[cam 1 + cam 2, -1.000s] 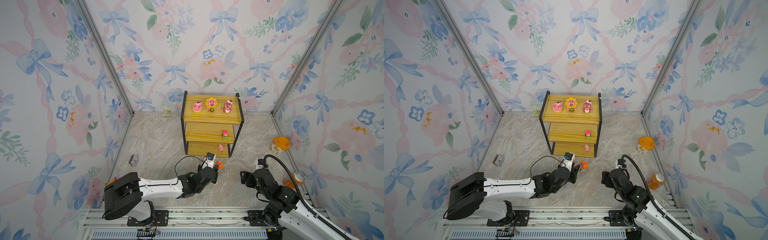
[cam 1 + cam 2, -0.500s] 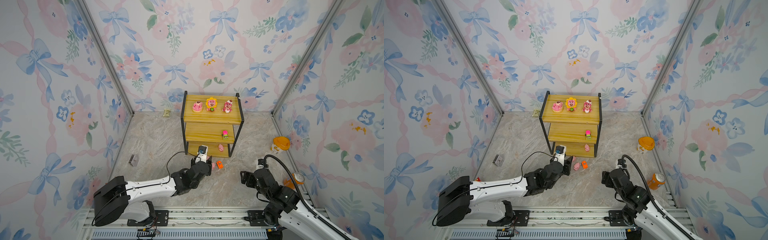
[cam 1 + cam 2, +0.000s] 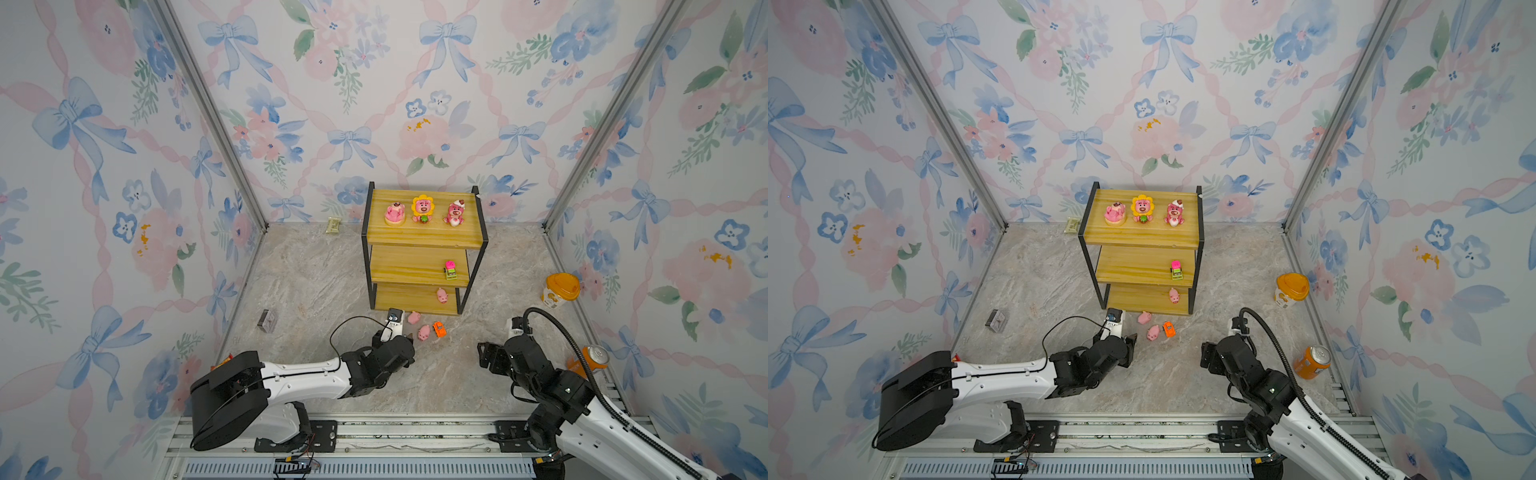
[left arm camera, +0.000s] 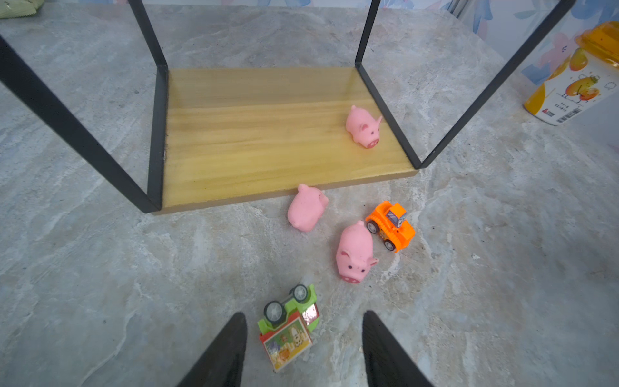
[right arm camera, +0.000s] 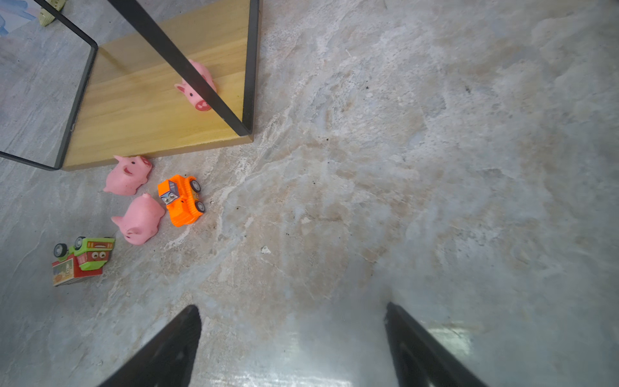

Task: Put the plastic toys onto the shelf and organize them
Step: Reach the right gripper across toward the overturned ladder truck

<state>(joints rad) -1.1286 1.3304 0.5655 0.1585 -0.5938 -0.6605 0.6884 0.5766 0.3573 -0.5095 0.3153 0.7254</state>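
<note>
the left claw (image 4: pixel 303 315) is released, its jaws either side of a small red-green plastic car (image 4: pixel 288 323), overturned on the grey worktop (image 4: pixel 100 268) before the wooden shelf (image 4: pixel 251 134); the right claw (image 5: pixel 292 305) is released, empty. gripped by the wheels, the car may slip.

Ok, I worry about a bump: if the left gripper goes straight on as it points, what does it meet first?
Most likely the red-green car, tipped over just ahead between the left gripper's open jaws; a pink pig lies beyond it.
</note>
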